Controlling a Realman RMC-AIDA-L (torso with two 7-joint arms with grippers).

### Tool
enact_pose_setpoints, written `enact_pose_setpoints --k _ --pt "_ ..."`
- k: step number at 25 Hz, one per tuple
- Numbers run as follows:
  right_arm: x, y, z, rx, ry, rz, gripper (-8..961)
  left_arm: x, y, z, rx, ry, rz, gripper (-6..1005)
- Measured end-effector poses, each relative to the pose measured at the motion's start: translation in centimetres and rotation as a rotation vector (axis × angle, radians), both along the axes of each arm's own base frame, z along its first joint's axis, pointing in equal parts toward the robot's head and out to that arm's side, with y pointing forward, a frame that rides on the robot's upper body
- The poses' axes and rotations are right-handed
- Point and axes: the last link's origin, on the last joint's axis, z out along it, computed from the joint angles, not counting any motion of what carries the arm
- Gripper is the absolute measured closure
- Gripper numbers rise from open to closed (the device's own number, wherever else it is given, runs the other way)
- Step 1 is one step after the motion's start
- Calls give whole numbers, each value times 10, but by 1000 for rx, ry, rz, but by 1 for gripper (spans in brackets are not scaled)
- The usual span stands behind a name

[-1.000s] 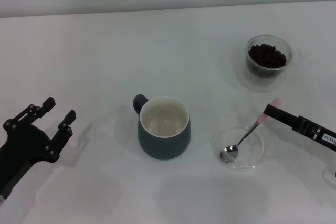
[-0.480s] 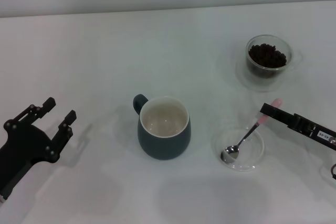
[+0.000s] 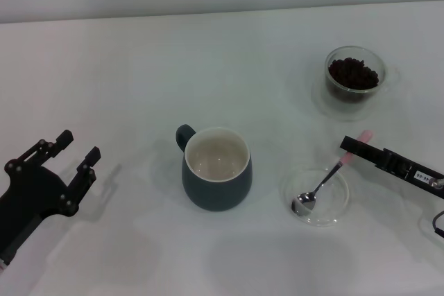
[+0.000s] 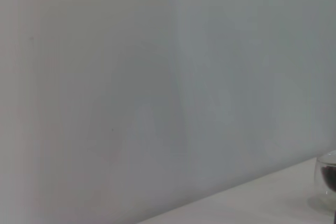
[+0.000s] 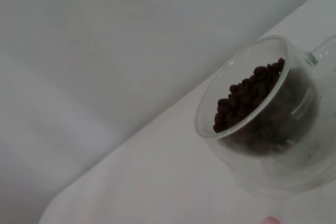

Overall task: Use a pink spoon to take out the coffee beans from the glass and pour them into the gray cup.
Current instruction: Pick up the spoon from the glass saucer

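Pink spoon (image 3: 326, 179) handle apparently at right end effector (image 3: 350, 146); grip state unclear.

Left pincer (image 3: 68, 149): matte black, two blocky fingers, stepped tips, linkage bars behind. Small pale screw heads dotted along finger links and palm block. Body widens into black housing toward frame edge.

Right pincer (image 3: 349, 145): only slim black bar visible, squared tip. White label with dark print on bar, near small silver fastener. Thin black cable loops at frame edge behind it.
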Motion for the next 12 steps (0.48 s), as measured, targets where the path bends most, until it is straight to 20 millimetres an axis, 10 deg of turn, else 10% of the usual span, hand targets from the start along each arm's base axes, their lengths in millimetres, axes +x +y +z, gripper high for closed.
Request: enact_pose_setpoints --k 12 --pt "-2 1 1 9 31 -11 769 -1 1 1 2 6 3 533"
